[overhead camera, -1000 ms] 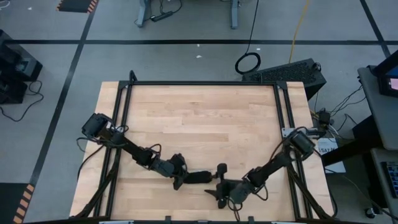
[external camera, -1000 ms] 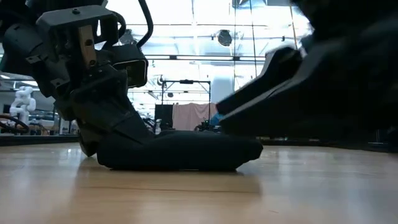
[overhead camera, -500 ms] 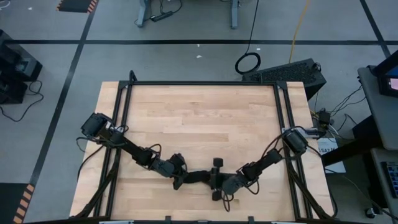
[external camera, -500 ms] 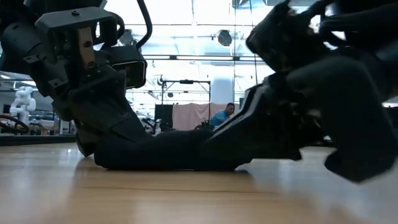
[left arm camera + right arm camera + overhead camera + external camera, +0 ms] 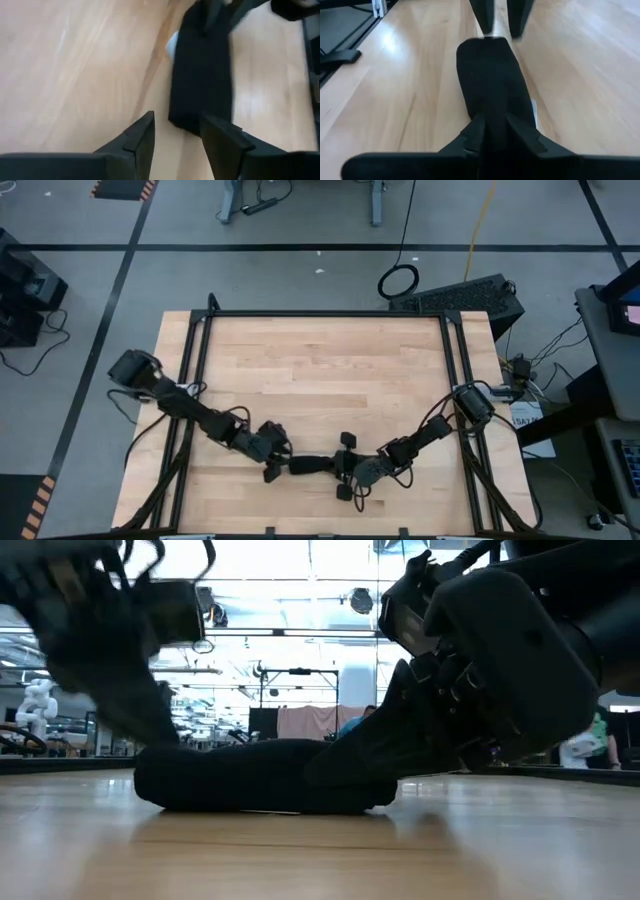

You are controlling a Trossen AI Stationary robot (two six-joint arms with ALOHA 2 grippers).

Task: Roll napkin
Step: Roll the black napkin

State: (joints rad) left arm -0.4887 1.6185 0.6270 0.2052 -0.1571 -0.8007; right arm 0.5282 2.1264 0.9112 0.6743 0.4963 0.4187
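Note:
The black napkin (image 5: pixel 312 465) lies as a short, thick roll on the wooden table (image 5: pixel 320 370), near the front edge. Its underside rests on the wood in the low view (image 5: pixel 250 778). A small white tag (image 5: pixel 534 107) shows at its side. My left gripper (image 5: pixel 175 132) stands open just off the roll's left end (image 5: pixel 192 117), and appears in the high view (image 5: pixel 273 465) left of the roll. My right gripper (image 5: pixel 345 465) is shut on the roll's right end. My left gripper has its open fingers just off and above the roll's left end; I cannot tell whether a fingertip (image 5: pixel 212 127) touches the cloth. My right gripper pinches the roll's right end (image 5: pixel 492 112) between its two fingers. The fingers come slanting down from the table's right side and lie along the roll. The roll stays on the table.
A black metal frame (image 5: pixel 325 314) runs round the tabletop, with rails on the left and right. Bare wood stretches from the roll to the far edge. Beyond the table, a person in blue (image 5: pixel 352 726) sits far back in the room.
My left gripper has opened, let go of the roll's left end and drawn back toward the table's left edge. My right gripper has moved left onto the roll's right end and shut on it. The roll has stayed on the table.

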